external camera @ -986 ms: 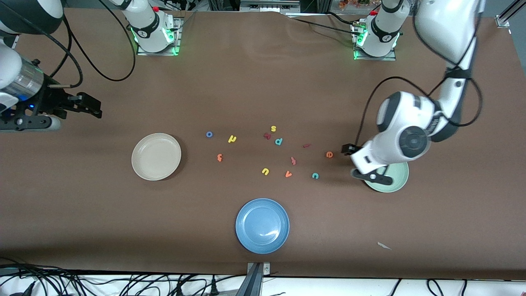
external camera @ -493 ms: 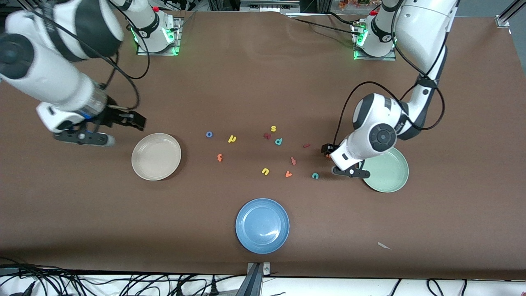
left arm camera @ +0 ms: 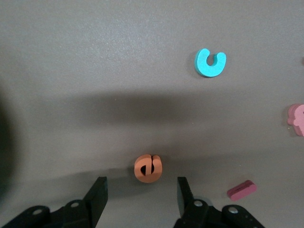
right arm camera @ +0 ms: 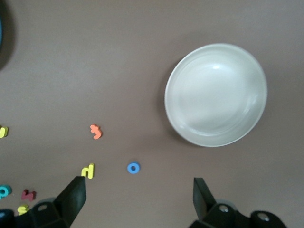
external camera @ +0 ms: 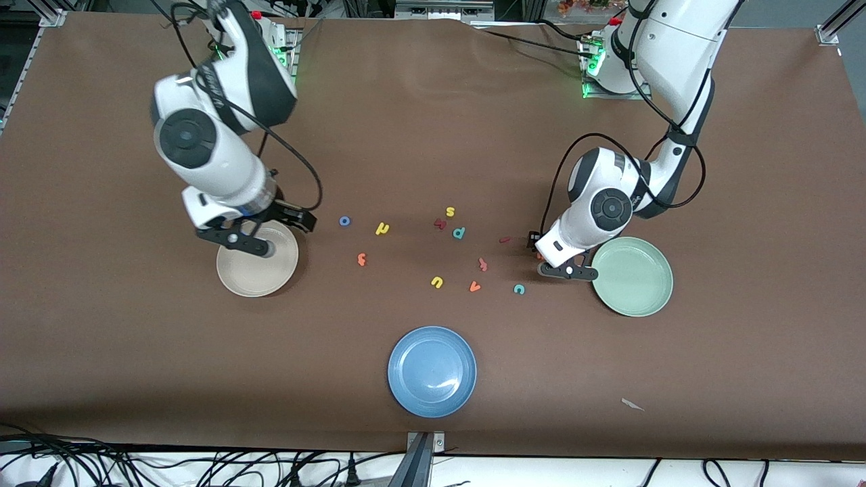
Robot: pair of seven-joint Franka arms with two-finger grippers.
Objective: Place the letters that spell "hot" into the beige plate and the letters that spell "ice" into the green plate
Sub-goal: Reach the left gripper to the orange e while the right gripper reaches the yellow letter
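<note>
The worktop (external camera: 433, 122) is a flat brown surface. Three round shallow plates rest directly on it: the beige plate (external camera: 257, 258) toward the right arm's end, the green plate (external camera: 633, 276) toward the left arm's end, and a blue plate (external camera: 432, 371) between them, nearest the front camera.

Small foam letters lie scattered on the worktop between the beige and green plates: a blue "o" (external camera: 344, 220), a yellow "h" (external camera: 382, 228), an orange "t" (external camera: 362, 258), a yellow "s" (external camera: 450, 212), a teal "p" (external camera: 459, 233), a yellow "u" (external camera: 437, 282), an orange "v" (external camera: 475, 287), a teal "c" (external camera: 519, 289), a dark red bar "i" (external camera: 505, 239) and an orange "e" (left arm camera: 148, 168).

A small pale scrap (external camera: 632, 404) lies near the front edge.
</note>
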